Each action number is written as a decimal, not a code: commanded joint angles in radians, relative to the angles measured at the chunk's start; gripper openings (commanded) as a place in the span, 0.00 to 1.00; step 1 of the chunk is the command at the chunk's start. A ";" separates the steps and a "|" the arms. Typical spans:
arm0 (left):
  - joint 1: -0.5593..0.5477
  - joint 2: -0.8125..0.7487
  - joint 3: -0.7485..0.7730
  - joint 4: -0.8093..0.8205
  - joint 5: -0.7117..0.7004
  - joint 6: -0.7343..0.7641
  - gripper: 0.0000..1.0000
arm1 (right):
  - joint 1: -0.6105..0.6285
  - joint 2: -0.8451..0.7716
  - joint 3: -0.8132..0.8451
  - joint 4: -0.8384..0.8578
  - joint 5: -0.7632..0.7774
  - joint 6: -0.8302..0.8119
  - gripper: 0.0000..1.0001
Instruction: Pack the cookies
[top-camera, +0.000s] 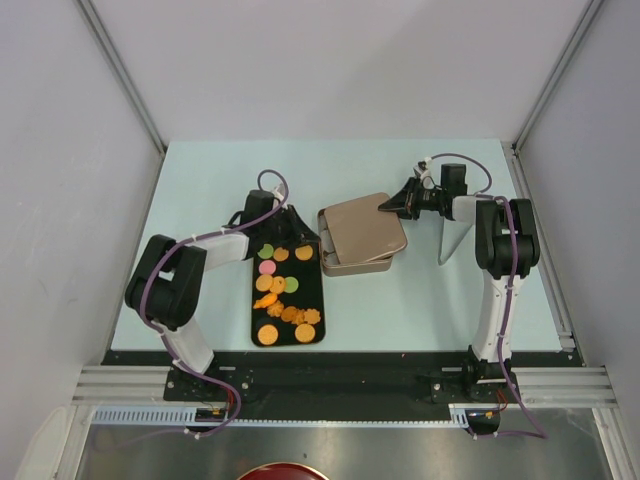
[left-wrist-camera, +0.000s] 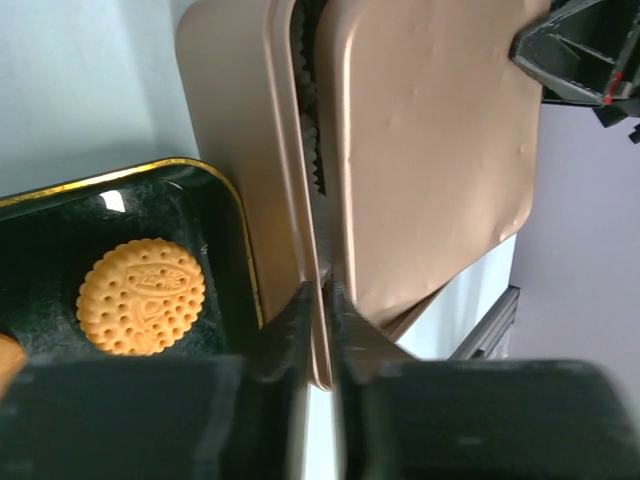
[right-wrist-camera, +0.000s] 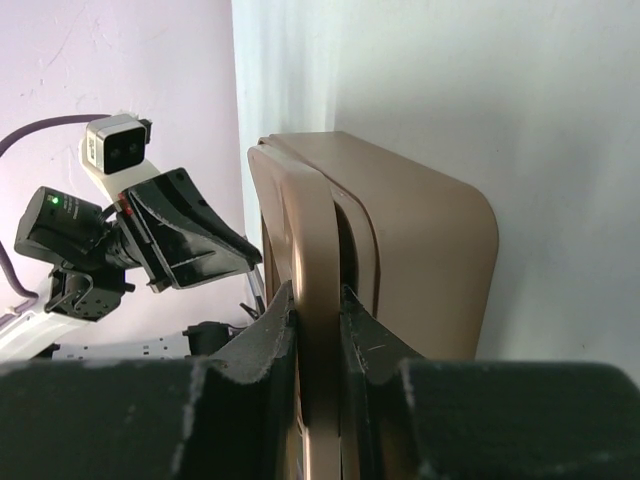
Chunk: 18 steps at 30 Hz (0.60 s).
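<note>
The cookies (top-camera: 281, 290) lie on a black tray (top-camera: 312, 275); most are orange discs, with a few green and one pink. One whole orange cookie (left-wrist-camera: 140, 297) and part of another show in the left wrist view. A tan metal tin (top-camera: 345, 262) stands right of the tray, and its lid (top-camera: 362, 227) rests askew on top. My left gripper (top-camera: 303, 237) is shut on the tin's left wall (left-wrist-camera: 322, 250). My right gripper (top-camera: 393, 206) is shut on the lid's rim (right-wrist-camera: 318, 260) at the far right corner. The lid (left-wrist-camera: 430, 150) covers most of the tin's inside.
Dark crinkled cup edges (left-wrist-camera: 311, 110) show in the gap under the lid. The tray's gold rim (left-wrist-camera: 236, 215) touches the tin's left side. Grey walls close the pale table (top-camera: 200, 180) on three sides.
</note>
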 joint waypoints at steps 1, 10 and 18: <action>0.007 0.015 0.031 -0.020 -0.030 0.026 0.23 | -0.014 0.038 -0.019 -0.129 0.142 -0.079 0.00; 0.005 0.037 0.049 -0.047 -0.064 0.040 0.33 | -0.003 0.030 -0.019 -0.126 0.137 -0.069 0.01; -0.001 0.046 0.062 -0.033 -0.053 0.026 0.29 | 0.016 0.021 -0.019 -0.120 0.131 -0.063 0.12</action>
